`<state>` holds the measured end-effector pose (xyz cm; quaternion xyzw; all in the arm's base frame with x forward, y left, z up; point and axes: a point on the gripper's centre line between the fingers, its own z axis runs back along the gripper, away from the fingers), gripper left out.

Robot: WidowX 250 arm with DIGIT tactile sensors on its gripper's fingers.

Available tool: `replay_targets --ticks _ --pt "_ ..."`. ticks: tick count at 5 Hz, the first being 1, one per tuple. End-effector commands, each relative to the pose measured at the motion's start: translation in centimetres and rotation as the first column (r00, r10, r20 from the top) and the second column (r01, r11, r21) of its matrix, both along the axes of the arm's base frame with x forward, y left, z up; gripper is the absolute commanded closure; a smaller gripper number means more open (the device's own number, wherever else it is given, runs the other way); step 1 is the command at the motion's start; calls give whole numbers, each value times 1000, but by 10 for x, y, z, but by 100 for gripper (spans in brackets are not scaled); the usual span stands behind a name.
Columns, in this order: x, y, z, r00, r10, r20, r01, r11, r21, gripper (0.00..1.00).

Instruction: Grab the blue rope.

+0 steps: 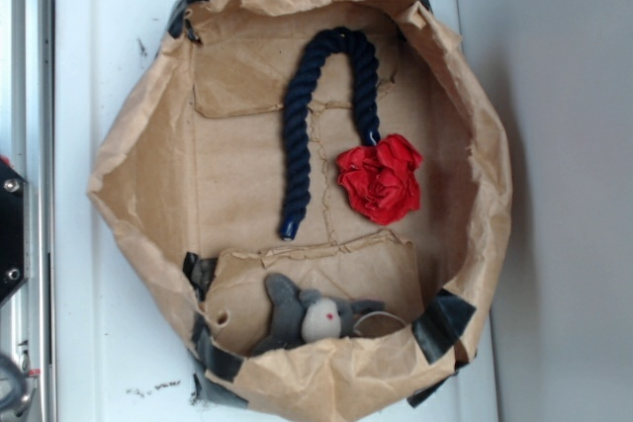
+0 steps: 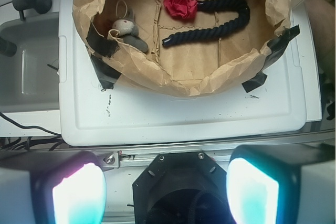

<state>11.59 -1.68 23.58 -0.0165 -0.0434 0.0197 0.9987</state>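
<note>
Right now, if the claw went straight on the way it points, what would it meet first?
Probably the white board, short of the paper bag's wall; depth is unclear. The open claw is well back from the blue rope.

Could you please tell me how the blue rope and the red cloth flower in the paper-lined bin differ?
The blue rope is dark navy, long and bent into an arch; the red cloth flower is bright red, compact and ruffled. The rope is twisted cord, the flower folded fabric. Both lie on the brown paper lining, one rope end touching the flower.

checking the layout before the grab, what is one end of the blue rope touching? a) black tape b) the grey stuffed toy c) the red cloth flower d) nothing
c: one capped end of the blue rope meets the red cloth flower; the other end lies bare on the paper.
</note>
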Motion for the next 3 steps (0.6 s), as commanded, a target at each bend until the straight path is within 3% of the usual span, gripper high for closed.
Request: replay_targets --ticks 1,2,3 --pt "0 0 0 1000 0 0 0 1000 0 0" --pt "50 8 0 999 17 39 -14 997 -70 0" --pt "100 30 22 994 -49 94 59 993 -100 0"
